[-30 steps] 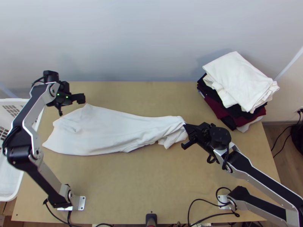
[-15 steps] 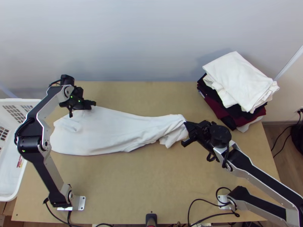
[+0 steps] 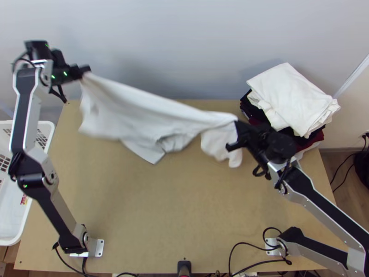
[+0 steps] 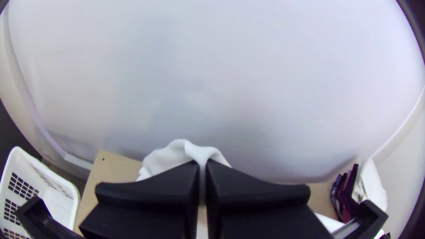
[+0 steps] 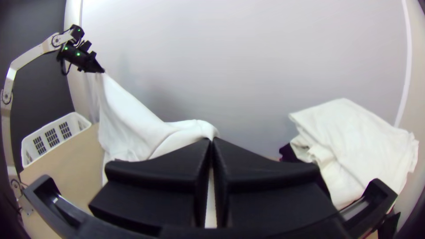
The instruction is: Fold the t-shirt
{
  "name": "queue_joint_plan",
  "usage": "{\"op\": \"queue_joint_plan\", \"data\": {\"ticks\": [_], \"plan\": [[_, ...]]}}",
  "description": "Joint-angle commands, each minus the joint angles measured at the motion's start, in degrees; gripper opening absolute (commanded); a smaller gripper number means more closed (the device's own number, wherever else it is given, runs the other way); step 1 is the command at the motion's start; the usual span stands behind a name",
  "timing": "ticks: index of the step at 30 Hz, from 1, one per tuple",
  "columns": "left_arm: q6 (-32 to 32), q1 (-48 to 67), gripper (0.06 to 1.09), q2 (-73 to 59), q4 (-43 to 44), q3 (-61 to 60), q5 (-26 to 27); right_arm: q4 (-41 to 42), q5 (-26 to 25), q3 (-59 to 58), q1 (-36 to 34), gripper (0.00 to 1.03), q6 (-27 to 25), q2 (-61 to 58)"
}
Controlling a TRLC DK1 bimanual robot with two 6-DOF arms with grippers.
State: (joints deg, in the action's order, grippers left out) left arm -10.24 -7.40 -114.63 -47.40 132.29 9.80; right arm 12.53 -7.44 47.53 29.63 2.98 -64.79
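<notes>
Lifted since the earlier frame: white t-shirt [image 3: 154, 113]

Top view: it's slung across above the table [image 3: 184, 221] — likely light, soft, floppy. Left wrist view: left gripper [image 4: 202, 163] pinched tight on gathered cloth. Right wrist view: right gripper [image 5: 212, 141] closed on another bunch — corners would probably hold best.
</notes>
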Motion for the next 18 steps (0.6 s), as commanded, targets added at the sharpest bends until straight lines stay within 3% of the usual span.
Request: {"op": "queue_joint_plan", "data": {"ticks": [1, 9, 18], "plan": [[-2.9, 1.7, 0.09, 6.2, 0.2, 0.4, -0.2, 4.5, -1.5, 2.7, -1.2, 0.03, 0.7, 1.0], [-5.0, 0.3, 0.09, 15.8, -3.5, -5.4, 1.2, 12.2, -1.4, -2.4, -1.2, 0.03, 0.7, 7.7], [-9.2, -7.0, 0.09, 26.8, -0.6, -6.9, 2.7, 15.1, -3.6, -0.9, -3.4, 0.03, 0.8, 9.9]]}}
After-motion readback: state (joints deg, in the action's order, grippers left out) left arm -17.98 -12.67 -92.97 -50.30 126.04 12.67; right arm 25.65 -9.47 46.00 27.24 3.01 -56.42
